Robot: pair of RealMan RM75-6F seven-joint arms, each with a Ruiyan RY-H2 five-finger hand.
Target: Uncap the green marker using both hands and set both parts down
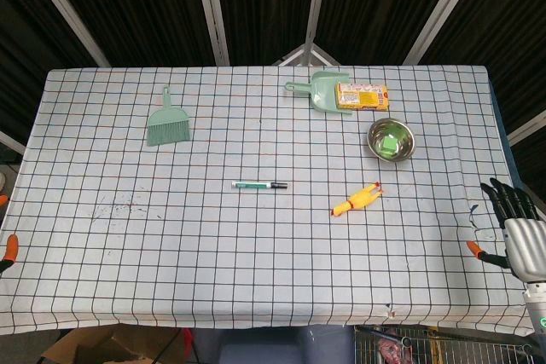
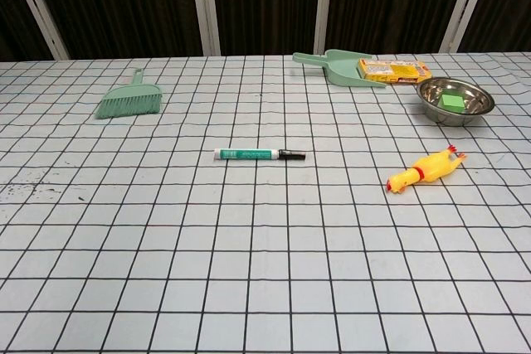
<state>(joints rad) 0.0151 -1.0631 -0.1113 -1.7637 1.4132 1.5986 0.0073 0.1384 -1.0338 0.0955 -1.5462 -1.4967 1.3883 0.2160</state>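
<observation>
From the head view, you see a table [image 1: 102, 287] under a grid-checked cloth. The green marker [image 1: 259, 185] lies flat near the middle, white-and-green barrel to the left, dark end to the right; whether that dark part is the cap or a bare tip is too small to tell. Your right hand [image 1: 516, 223] sits off the table's right edge, fingers spread and holding nothing. Your left hand shows only its fingertips, at the left edge of the view. A rubber chicken [image 1: 357, 200] lies to the marker's right, well apart.

From the chest view, the marker [image 2: 259, 154] lies alone, nothing touching it; neither hand shows. It looks light, stiff and smooth, likely to roll or slip. Judge to grip the barrel with one hand and pinch the dark end with the other.
</observation>
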